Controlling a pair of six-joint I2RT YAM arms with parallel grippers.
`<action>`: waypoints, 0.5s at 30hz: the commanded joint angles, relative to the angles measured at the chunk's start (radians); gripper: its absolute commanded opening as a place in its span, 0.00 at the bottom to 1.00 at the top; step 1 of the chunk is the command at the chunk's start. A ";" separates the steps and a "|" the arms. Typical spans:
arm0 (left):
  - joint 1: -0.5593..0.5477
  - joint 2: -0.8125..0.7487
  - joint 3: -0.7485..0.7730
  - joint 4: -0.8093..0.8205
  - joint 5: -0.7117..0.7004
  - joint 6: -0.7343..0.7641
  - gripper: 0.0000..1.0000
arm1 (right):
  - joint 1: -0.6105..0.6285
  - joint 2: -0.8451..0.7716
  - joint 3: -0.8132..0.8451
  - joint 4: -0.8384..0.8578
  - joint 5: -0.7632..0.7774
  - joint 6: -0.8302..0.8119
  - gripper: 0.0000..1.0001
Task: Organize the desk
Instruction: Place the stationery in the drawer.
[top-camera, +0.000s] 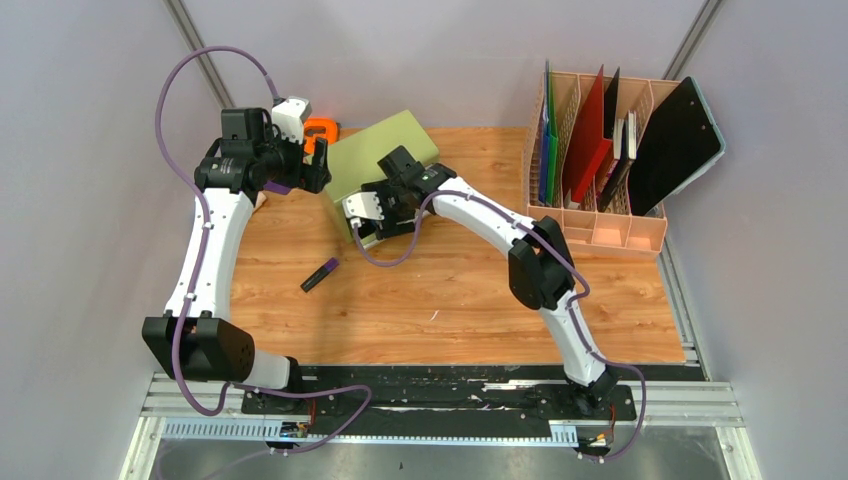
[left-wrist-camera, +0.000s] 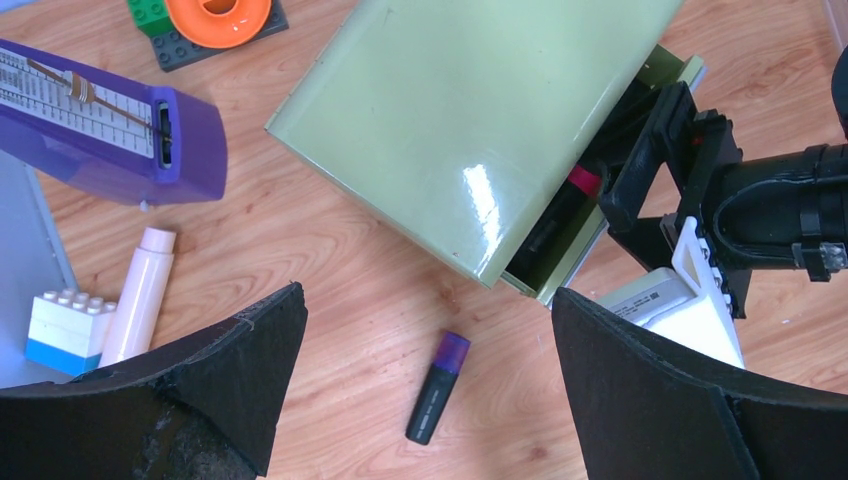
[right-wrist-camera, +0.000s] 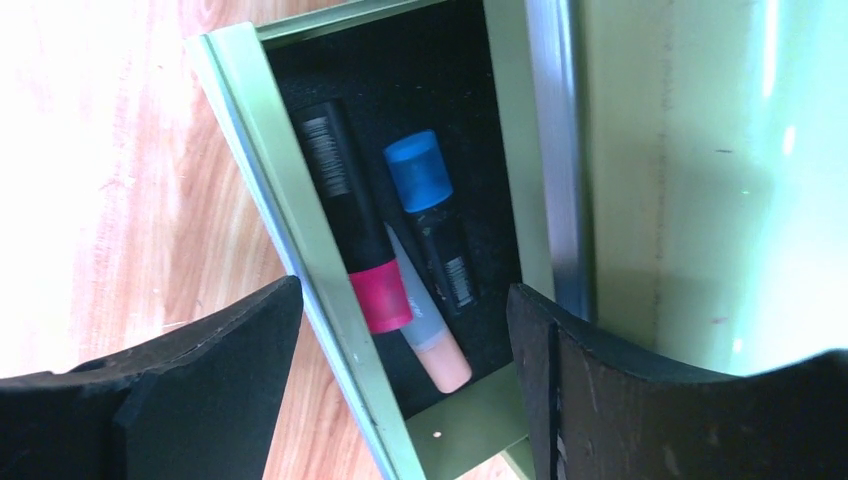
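Observation:
The desk (top-camera: 450, 300) is orange-brown wood. An olive-green drawer chest (top-camera: 378, 158) lies at the back, its drawer (right-wrist-camera: 330, 300) pulled open. In the drawer lie a pink-capped black marker (right-wrist-camera: 352, 215), a blue-capped marker (right-wrist-camera: 432, 205) and a peach-tipped tube (right-wrist-camera: 430, 345). My right gripper (right-wrist-camera: 405, 290) is open and low over the drawer, one finger outside its front wall and one over its inside; it also shows in the top view (top-camera: 372, 228). A purple-capped black marker (left-wrist-camera: 438, 388) lies loose on the desk (top-camera: 320, 275). My left gripper (left-wrist-camera: 428, 295) is open and empty, high up by the chest's left end.
A purple metronome (left-wrist-camera: 100, 130), an orange tape roll on bricks (left-wrist-camera: 215, 20), a pink tube (left-wrist-camera: 140, 295) and a white-and-blue brick (left-wrist-camera: 68, 325) lie at the back left. A pink file organiser (top-camera: 600, 160) with folders and a black board (top-camera: 680, 140) stands at the back right.

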 joint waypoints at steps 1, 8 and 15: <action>0.030 -0.026 0.021 0.027 -0.008 0.000 1.00 | 0.017 -0.105 -0.033 0.031 -0.083 0.045 0.75; 0.070 -0.044 0.041 0.038 -0.030 -0.050 1.00 | 0.086 -0.126 0.001 -0.002 -0.200 0.110 0.74; 0.156 -0.065 0.039 0.049 -0.008 -0.099 1.00 | 0.161 -0.059 0.070 -0.005 -0.239 0.106 0.73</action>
